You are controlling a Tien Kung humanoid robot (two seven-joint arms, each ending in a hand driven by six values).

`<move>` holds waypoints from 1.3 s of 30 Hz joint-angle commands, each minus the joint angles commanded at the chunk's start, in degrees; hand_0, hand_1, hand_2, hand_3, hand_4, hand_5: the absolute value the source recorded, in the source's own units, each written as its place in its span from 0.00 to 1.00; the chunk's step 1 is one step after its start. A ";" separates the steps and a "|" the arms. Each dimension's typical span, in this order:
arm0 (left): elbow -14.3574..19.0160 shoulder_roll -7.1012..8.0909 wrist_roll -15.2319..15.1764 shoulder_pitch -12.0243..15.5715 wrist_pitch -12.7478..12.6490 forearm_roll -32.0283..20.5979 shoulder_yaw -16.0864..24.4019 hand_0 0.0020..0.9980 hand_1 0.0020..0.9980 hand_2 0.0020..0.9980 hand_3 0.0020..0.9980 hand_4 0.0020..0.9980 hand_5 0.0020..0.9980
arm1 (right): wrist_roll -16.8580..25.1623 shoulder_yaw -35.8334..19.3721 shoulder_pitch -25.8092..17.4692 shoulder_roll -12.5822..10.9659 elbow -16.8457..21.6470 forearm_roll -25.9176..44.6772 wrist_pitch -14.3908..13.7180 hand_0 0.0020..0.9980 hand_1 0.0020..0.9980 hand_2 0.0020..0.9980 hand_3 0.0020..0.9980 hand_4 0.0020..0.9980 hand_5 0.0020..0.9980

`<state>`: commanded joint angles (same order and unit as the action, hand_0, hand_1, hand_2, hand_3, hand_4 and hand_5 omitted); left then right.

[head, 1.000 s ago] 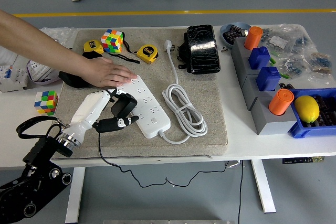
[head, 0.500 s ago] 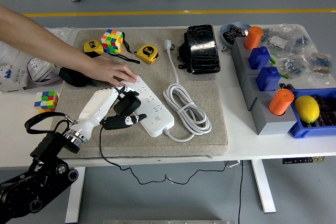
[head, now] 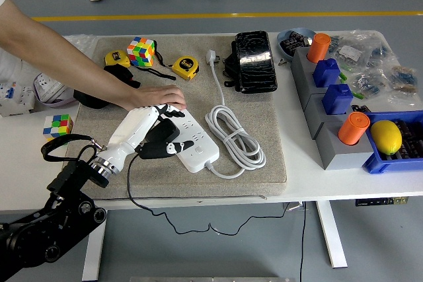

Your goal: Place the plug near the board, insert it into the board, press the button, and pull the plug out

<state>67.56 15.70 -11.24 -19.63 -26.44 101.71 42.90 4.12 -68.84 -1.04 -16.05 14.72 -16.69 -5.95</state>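
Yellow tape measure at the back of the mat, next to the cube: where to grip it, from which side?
Take the yellow tape measure from above, fingers pinching across its two long sides. It lies flat on the grey mat, casing clear on top. Probably avoid the left side: its black strap trails there toward the Rubik's cube.

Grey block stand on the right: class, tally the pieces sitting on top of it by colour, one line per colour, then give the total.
Orange cylinders: 2, one at the far end and one at the near end
Blue blocks: 2, one farther and one nearer
Total: 4 on the grey stand
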 joint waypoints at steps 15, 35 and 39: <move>-0.40 -0.47 0.49 -0.70 0.70 0.23 -0.46 0.48 0.61 0.63 0.63 0.97 0.59 | 0.04 0.13 0.02 0.03 0.05 0.04 0.01 0.49 0.54 0.53 0.50 0.81 0.34; 4.74 3.42 1.51 3.85 -0.96 5.39 0.61 0.48 0.61 0.62 0.62 0.97 0.59 | 0.09 -0.50 -0.17 -0.03 0.22 -0.55 0.00 0.49 0.54 0.53 0.50 0.81 0.34; 3.72 3.06 1.63 3.23 -0.70 5.37 0.13 0.48 0.61 0.62 0.62 0.97 0.59 | 0.15 -0.69 -0.09 -0.11 0.23 -0.69 -0.05 0.49 0.54 0.53 0.50 0.81 0.34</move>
<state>71.28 18.77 -9.60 -16.40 -27.13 107.08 43.03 4.27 -69.53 -1.13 -16.16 14.95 -17.38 -6.00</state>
